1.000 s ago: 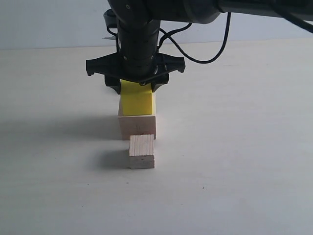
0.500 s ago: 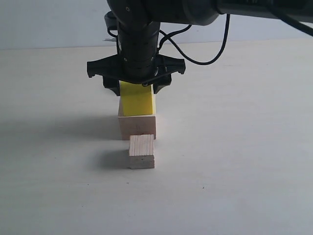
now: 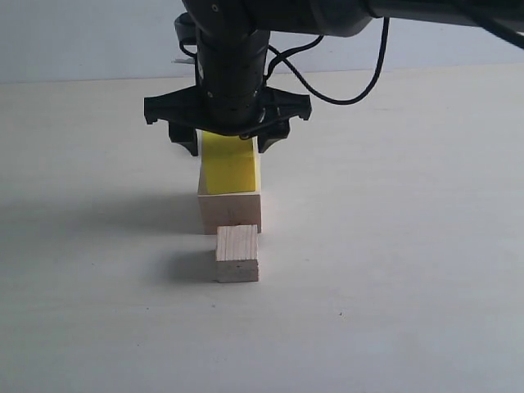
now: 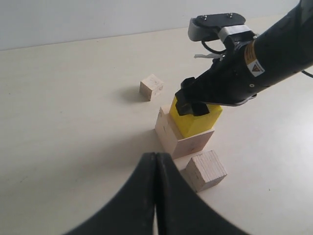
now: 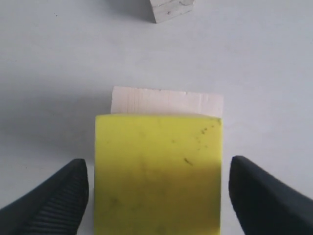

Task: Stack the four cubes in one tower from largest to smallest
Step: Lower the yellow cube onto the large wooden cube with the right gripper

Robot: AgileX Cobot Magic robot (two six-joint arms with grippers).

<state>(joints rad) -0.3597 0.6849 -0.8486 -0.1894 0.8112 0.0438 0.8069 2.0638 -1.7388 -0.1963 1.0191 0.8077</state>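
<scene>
The right gripper (image 3: pixel 229 146) stands wide open over the tower, pointing down at a tilt, one of its fingers (image 5: pixel 54 200) on each side of the yellow cube (image 3: pixel 229 168). The right wrist view shows a clear strip of counter (image 3: pixel 393 246) between each ribbed pad and the cube's side, so the gripper touches nothing and holds nothing. The yellow cube sits between the fingers, its top just under the gripper body, and it rests on the big cube (image 3: pixel 230 211) directly below, upright. It is shifted toward one edge, so a strip of the wooden top is bare on the far side. Only these two cubes are stacked. The small cube (image 3: pixel 237 254) lies on the counter below the right gripper and just in front of the tower's base, on the side facing the exterior camera; I cannot tell whether it touches the big cube. The tiny cube (image 4: pixel 151 87) lies alone on the counter, well apart from both grippers and beyond the tower as seen from the left gripper (image 4: pixel 155 196). The left gripper is fully closed with nothing between its fingers, hanging above the counter short of the small cube, the nearest cube to it.
</scene>
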